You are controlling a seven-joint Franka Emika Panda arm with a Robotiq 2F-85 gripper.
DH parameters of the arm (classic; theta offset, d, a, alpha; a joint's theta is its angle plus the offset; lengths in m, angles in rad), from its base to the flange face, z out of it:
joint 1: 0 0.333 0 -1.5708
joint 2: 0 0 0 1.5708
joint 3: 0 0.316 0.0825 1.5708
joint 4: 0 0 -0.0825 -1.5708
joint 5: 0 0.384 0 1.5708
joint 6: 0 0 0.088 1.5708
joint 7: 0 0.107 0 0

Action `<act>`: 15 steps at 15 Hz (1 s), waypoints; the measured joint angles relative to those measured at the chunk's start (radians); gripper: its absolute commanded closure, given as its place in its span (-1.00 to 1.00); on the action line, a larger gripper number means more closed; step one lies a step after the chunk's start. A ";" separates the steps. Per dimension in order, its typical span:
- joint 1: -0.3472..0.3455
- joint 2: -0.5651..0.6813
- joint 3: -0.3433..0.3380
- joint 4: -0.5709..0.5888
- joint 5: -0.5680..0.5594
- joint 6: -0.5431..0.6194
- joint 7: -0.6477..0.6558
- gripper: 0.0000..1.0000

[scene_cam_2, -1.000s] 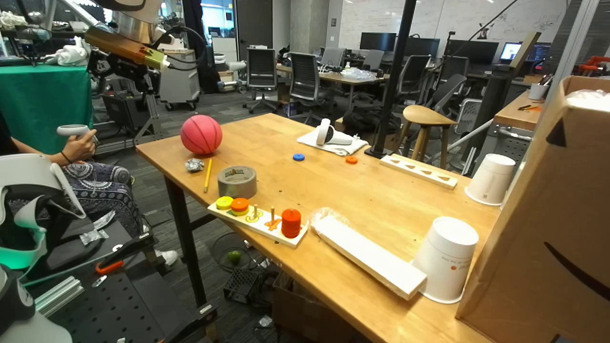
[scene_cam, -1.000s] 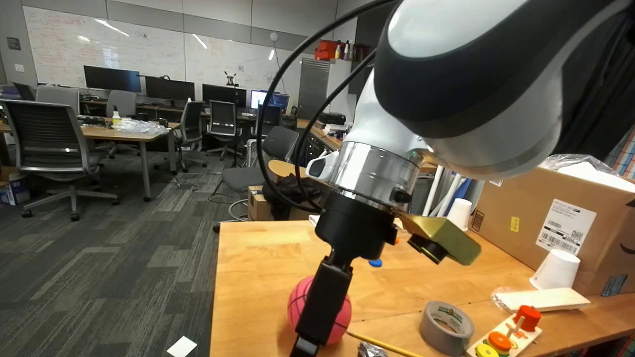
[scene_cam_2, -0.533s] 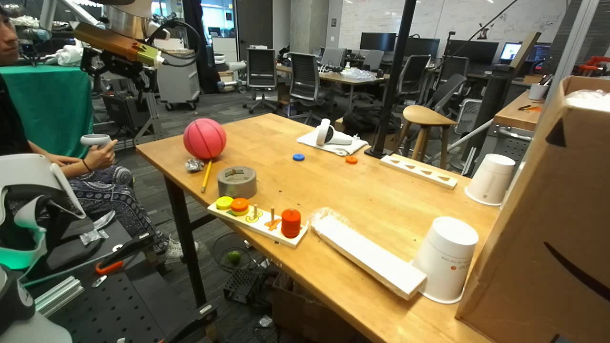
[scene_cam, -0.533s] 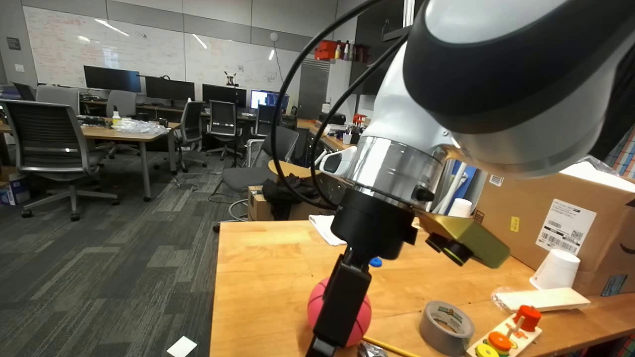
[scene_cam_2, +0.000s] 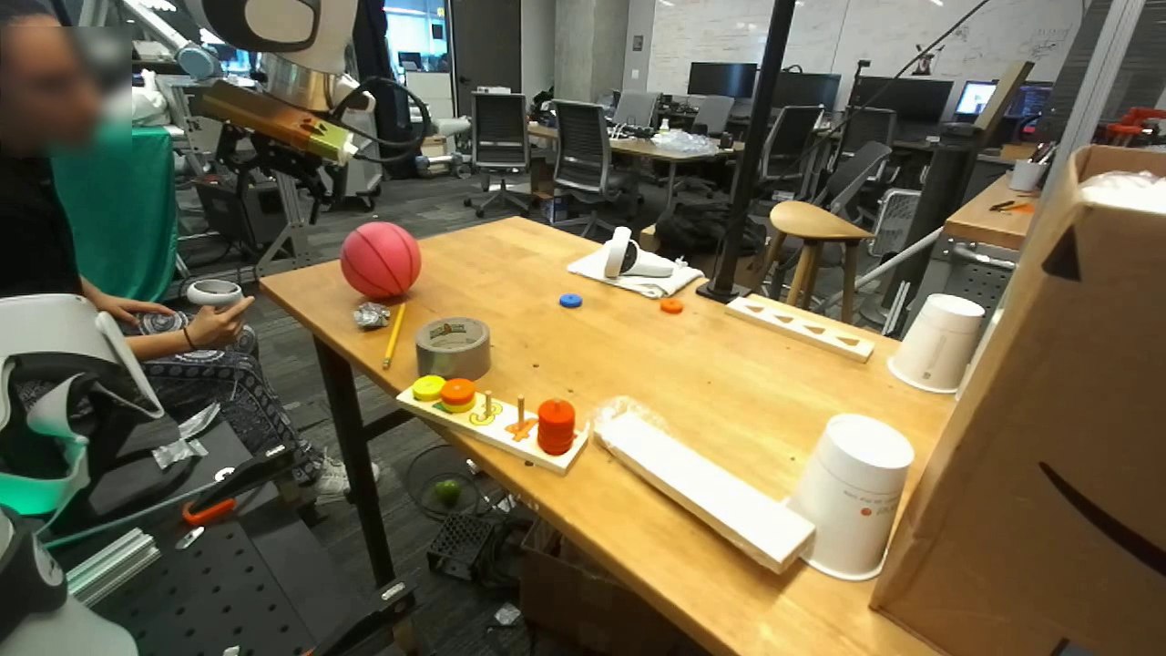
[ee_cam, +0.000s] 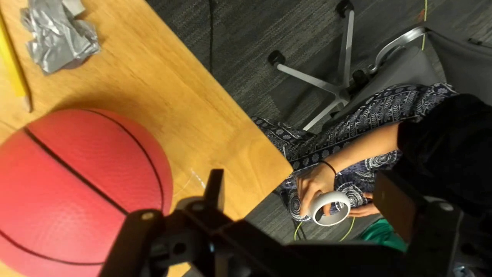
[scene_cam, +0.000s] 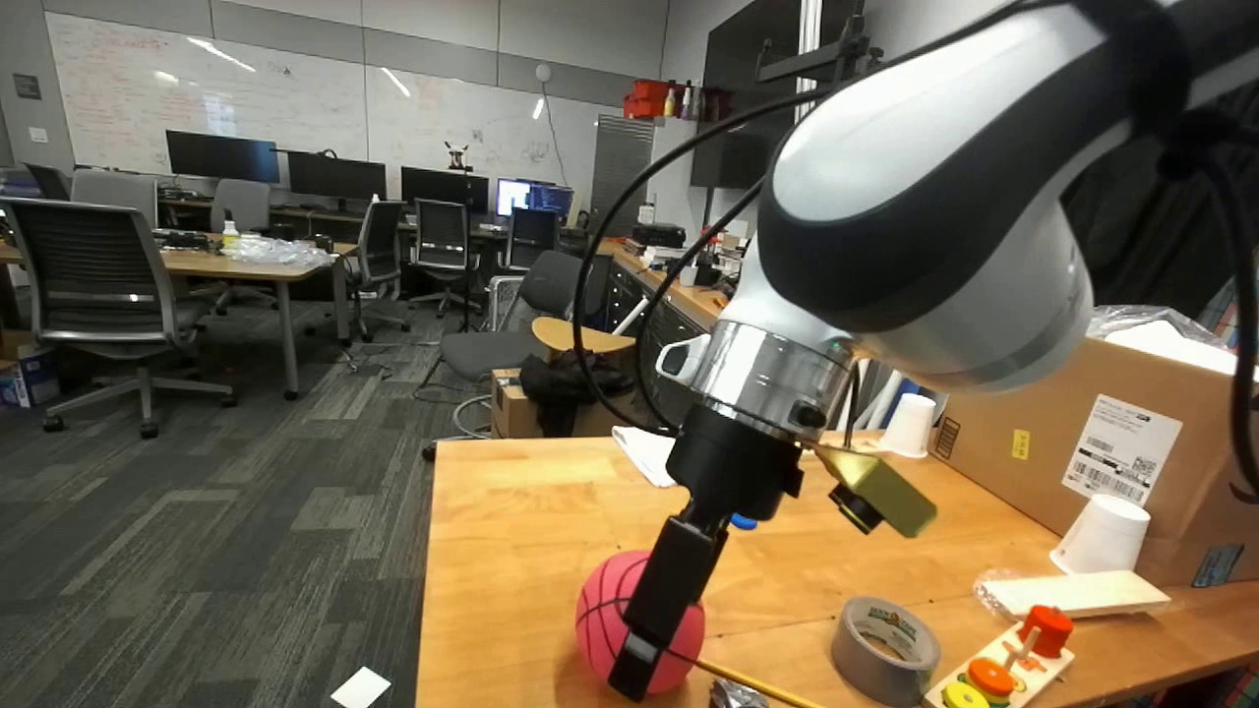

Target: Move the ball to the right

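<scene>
In both exterior views, the ball rested left on the table, near the gripper, whose fingers stood apart.

Beyond grey carpet and office chairs, monitors stand before a long whiteboard.

The robot's arm has a glossy white rounded shell crossed by a broad matte-black curved band. Farther along sits a polished silver cylindrical collar bearing a small black knob, joined to a matte-black round coupling. Beside it is an angular metallic housing that runs from brown through amber to yellow-green in an exterior view. Thick black cables form loops. The black two-fingered gripper has blocky links and a round brass-coloured screw head
</scene>
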 measured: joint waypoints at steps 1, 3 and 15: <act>-0.003 0.020 -0.002 0.006 0.000 0.002 0.002 -1.00; -0.004 0.057 0.000 0.020 0.001 0.002 0.007 -1.00; 0.011 0.169 0.078 0.116 0.049 -0.004 0.039 -1.00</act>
